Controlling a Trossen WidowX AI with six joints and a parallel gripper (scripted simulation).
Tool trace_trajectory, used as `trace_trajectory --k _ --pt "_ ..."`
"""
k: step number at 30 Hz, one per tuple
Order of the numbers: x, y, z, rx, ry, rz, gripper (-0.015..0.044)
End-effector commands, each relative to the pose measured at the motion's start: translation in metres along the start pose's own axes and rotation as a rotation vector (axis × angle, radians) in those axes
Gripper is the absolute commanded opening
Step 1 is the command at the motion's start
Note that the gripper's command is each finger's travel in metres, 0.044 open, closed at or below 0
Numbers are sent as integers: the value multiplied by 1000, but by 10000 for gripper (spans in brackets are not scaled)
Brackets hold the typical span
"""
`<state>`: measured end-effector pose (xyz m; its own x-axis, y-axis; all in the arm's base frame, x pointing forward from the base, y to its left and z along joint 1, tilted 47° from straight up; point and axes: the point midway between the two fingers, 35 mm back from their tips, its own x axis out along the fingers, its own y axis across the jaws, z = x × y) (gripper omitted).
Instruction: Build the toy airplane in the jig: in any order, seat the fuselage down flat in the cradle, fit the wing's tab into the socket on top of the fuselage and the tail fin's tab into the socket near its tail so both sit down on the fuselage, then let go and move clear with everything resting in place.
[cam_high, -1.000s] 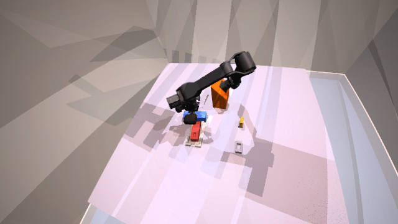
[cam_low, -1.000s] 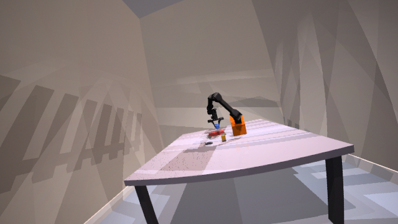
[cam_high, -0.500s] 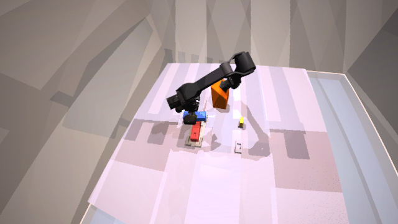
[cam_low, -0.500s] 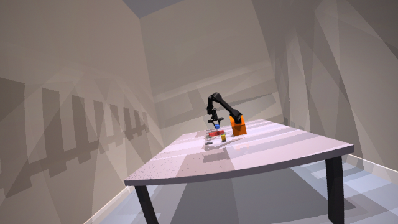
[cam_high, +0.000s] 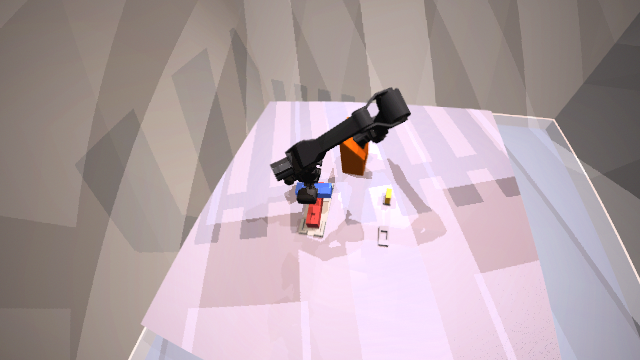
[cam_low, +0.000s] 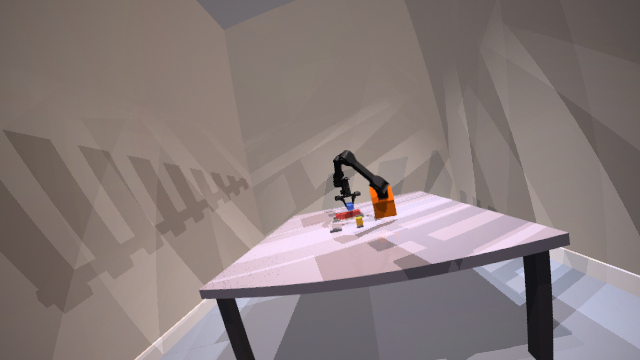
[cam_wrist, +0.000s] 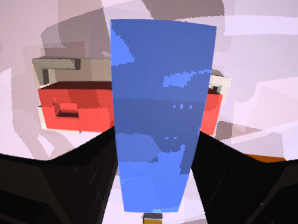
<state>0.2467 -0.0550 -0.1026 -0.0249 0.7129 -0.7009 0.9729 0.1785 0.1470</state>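
Observation:
The red fuselage (cam_high: 314, 218) (cam_low: 345, 216) (cam_wrist: 92, 122) lies in the pale cradle (cam_high: 304, 231) (cam_wrist: 57, 64). An empty socket shows in its top, left in the wrist view. My gripper (cam_high: 312, 190) (cam_low: 350, 204) (cam_wrist: 154, 129) is shut on the blue wing (cam_high: 325, 189) (cam_low: 350, 206) (cam_wrist: 160, 90), with fingers on both long sides. The wing lies crosswise over the fuselage; its tab and the socket under it are hidden, and I cannot tell whether it sits down. The yellow tail fin (cam_high: 388, 196) (cam_low: 359, 221) (cam_wrist: 152, 221) stands apart, to the right in the top view.
A small grey rectangular frame (cam_high: 383, 228) (cam_low: 336, 230) lies in front of the fin in the top view. The orange block (cam_high: 354, 160) (cam_low: 384, 205) (cam_wrist: 265, 158) at the arm's base stands behind the cradle.

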Motion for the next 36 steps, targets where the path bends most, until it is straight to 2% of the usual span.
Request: trace_trajectory --k 1,10,15,20,36 --pt "8 -1 -1 7 6 3 195" --pt "15 -1 -1 7 7 3 195" --pt "13 -1 -1 1 3 -2 161" --pt "13 -1 -1 1 3 -2 30" --pt "13 -1 -1 1 3 -2 440"
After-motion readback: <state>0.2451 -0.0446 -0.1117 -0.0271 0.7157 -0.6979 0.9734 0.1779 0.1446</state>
